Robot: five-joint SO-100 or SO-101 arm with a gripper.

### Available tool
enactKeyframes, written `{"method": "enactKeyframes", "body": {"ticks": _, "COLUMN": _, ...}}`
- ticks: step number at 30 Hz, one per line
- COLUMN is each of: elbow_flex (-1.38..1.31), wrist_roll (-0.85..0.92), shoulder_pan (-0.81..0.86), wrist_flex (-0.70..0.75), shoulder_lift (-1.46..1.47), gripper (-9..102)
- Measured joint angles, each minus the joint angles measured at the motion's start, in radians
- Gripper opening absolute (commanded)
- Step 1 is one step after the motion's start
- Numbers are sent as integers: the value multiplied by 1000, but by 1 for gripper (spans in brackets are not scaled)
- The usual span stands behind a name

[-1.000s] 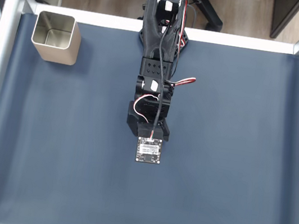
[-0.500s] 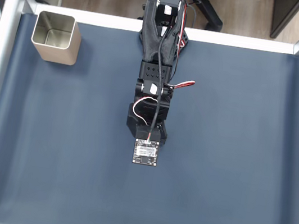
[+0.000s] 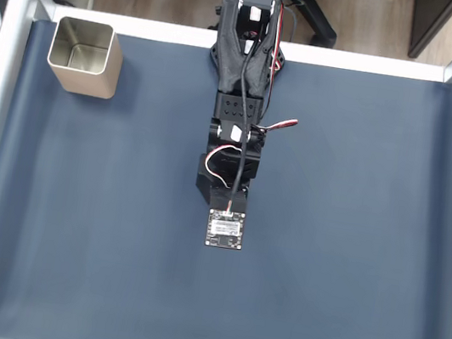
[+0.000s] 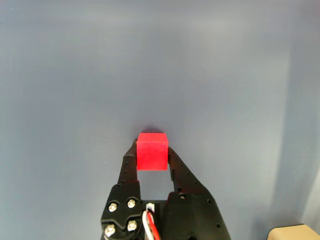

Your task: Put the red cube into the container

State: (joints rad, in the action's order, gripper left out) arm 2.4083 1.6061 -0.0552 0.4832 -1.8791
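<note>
In the wrist view, the end effector (image 4: 151,156) is clamped on the red cube (image 4: 151,151), one finger against each side face, low in the centre of the frame with the blue bench (image 4: 160,65) surface beyond it. The grip sits near the fingertips, so the contact area appears small. In the fixed view, the arm (image 3: 237,111) extends from the top centre toward mid-frame, and its wrist board covers the cube from above. The container (image 3: 84,57) stands in the upper left of the frame, well apart from the arm, open top facing up. Probable faults from here: the cube may twist or slip out during the swing toward the container if clamping pressure is low; release off-centre may land the cube on the thin rim.
</note>
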Motion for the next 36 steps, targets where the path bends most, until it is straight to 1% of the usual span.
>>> {"method": "enactKeyframes", "body": {"ticks": 7, "elbow_flex": 0, "wrist_roll": 0, "shoulder_pan": 2, "wrist_flex": 11, "shoulder_lift": -74, "gripper": 0}}
{"method": "enactKeyframes", "body": {"ticks": 10, "elbow_flex": -15, "wrist_roll": 0, "shoulder_pan": 9, "wrist_flex": 92, "shoulder_lift": -138, "gripper": 0}}
{"method": "enactKeyframes", "body": {"ticks": 13, "elbow_flex": -107, "wrist_roll": -21, "shoulder_pan": 32, "wrist_flex": 249, "shoulder_lift": -202, "gripper": 0}}
{"method": "enactKeyframes", "body": {"ticks": 15, "elbow_flex": -199, "wrist_roll": -41, "shoulder_pan": 55, "wrist_flex": 397, "shoulder_lift": -238, "gripper": 0}}
{"method": "enactKeyframes", "body": {"ticks": 19, "elbow_flex": -357, "wrist_roll": -75, "shoulder_pan": 138, "wrist_flex": 647, "shoulder_lift": -291, "gripper": 0}}
{"method": "enactKeyframes", "body": {"ticks": 23, "elbow_flex": -453, "wrist_roll": -104, "shoulder_pan": 267, "wrist_flex": 841, "shoulder_lift": -356, "gripper": 0}}
{"method": "enactKeyframes", "body": {"ticks": 28, "elbow_flex": -463, "wrist_roll": -114, "shoulder_pan": 479, "wrist_flex": 996, "shoulder_lift": -448, "gripper": 0}}
{"method": "enactKeyframes", "body": {"ticks": 31, "elbow_flex": -463, "wrist_roll": -66, "shoulder_pan": 643, "wrist_flex": 1028, "shoulder_lift": -495, "gripper": 0}}
{"method": "enactKeyframes", "body": {"ticks": 36, "elbow_flex": -463, "wrist_roll": 54, "shoulder_pan": 914, "wrist_flex": 1031, "shoulder_lift": -538, "gripper": 0}}
